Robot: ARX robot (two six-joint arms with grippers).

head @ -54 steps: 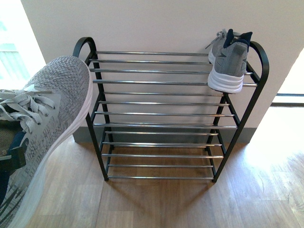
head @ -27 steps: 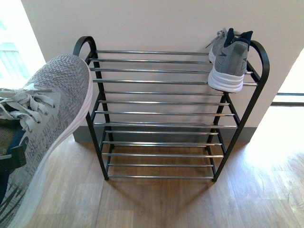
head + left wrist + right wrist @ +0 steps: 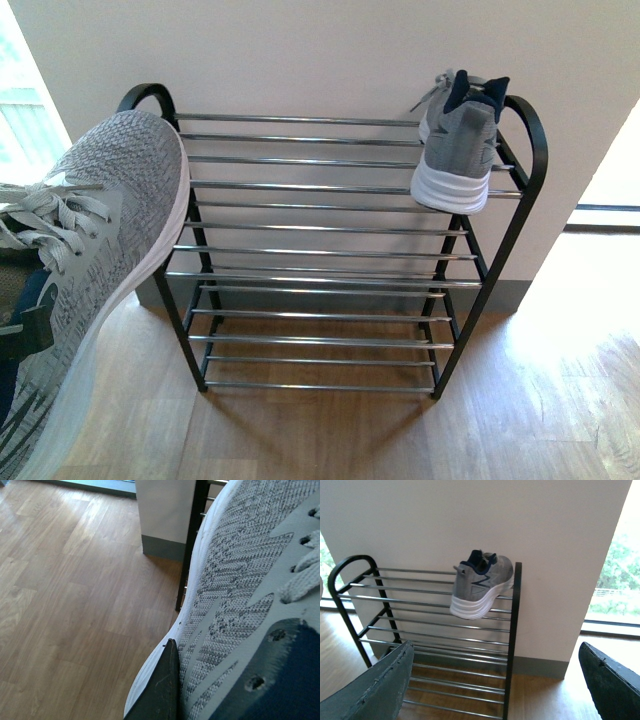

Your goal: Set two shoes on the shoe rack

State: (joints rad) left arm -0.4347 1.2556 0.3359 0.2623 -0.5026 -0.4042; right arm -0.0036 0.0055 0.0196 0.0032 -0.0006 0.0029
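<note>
A grey knit sneaker (image 3: 95, 250) with white sole fills the front view's left side, held up off the floor to the left of the shoe rack (image 3: 330, 185), its toe close to the rack's left frame. My left gripper (image 3: 170, 690) is shut on it; one dark finger (image 3: 159, 690) presses its side. A second grey sneaker (image 3: 455, 150) lies on the rack's top chrome bars at the right end, heel outward. In the right wrist view that same sneaker (image 3: 480, 585) and the rack (image 3: 440, 630) stand ahead of my open right gripper (image 3: 500, 690), which holds nothing.
The rack stands against a white wall (image 3: 320, 50) with a grey skirting. Wood floor (image 3: 520, 400) spreads in front and to the right. Bright windows lie at both sides. The rack's lower tiers (image 3: 315, 340) hold nothing.
The rack and the sneaker on it have shifted left and slightly down in the front view, as the view moved. The held sneaker stays at the left, its toe now overlapping the rack's left frame.
</note>
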